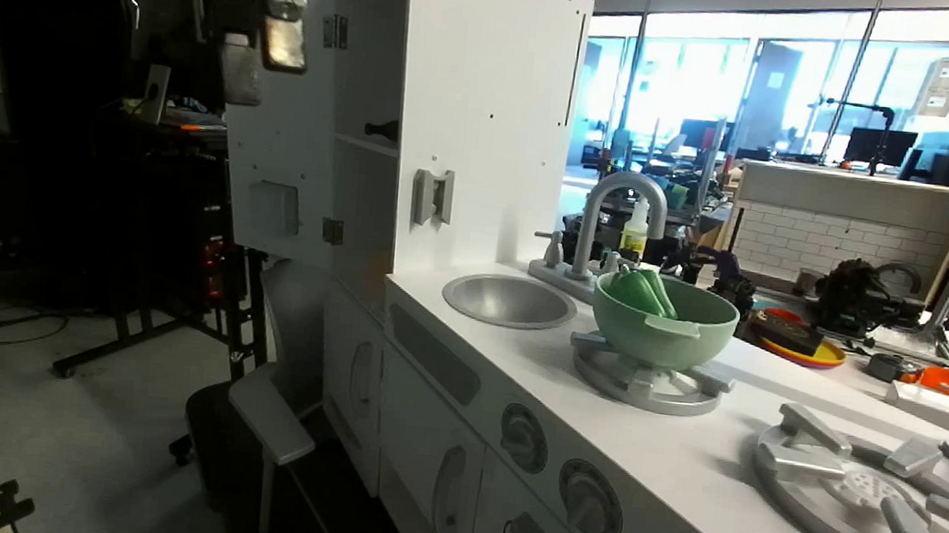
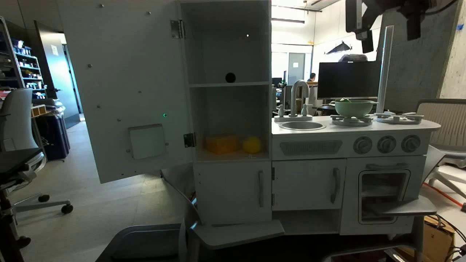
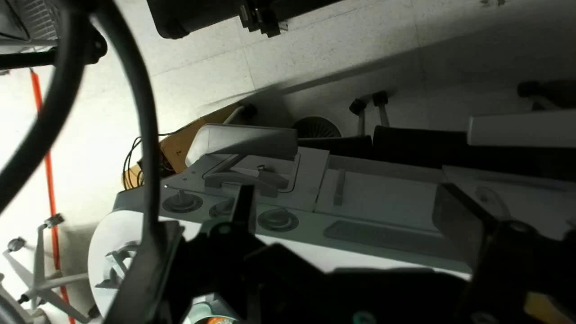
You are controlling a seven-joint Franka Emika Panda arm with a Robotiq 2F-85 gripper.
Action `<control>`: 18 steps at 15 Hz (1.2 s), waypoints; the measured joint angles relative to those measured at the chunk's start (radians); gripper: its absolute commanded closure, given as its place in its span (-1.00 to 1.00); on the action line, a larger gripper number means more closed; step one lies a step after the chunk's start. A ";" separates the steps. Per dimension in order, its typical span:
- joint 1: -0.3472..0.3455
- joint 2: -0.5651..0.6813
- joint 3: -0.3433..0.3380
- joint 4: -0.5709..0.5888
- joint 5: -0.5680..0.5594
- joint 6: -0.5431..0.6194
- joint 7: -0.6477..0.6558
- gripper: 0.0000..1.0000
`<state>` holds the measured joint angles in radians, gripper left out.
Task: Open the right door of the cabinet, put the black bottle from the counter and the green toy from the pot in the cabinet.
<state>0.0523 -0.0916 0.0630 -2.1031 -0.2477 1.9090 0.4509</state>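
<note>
Hanging high, on the burner side of the white counter [image 1: 714, 468], the gripper [image 2: 390, 44] has its two fingers spread well apart. The green toy [image 1: 642, 293], shaped like a bell pepper, lies in the mint-green pot [image 1: 665, 343], which sits on a burner [image 1: 639, 393] near the round silver sink [image 1: 510, 301]. Beyond the sink stands the tall white cabinet [image 1: 492, 70], its upper door [image 2: 127, 83] swung wide. Lying on its side on the shelf [image 2: 204, 85] is what looks like the black bottle [image 1: 383, 129], though it's dim in there and only part shows. Below, an orange block [image 2: 221, 144] rests beside a rounded yellow object [image 2: 252, 145] on the compartment floor.
</note>
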 measured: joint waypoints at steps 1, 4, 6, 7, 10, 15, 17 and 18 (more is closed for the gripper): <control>-0.015 0.019 -0.012 0.018 0.011 0.018 0.010 -1.00; -0.048 0.098 -0.043 0.102 0.040 0.061 0.048 -1.00; -0.058 0.156 -0.061 0.167 0.054 0.078 0.079 -1.00; -0.061 0.185 -0.070 0.200 0.061 0.083 0.094 -1.00; -0.063 0.267 -0.095 0.288 0.077 0.096 0.147 -1.00; -0.068 0.351 -0.143 0.366 0.089 0.119 0.248 -1.00; -0.074 0.367 -0.161 0.374 0.098 0.129 0.276 -1.00; -0.078 0.375 -0.168 0.378 0.104 0.131 0.287 -1.00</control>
<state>-0.0259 0.2837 -0.1048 -1.7251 -0.1438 2.0399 0.7383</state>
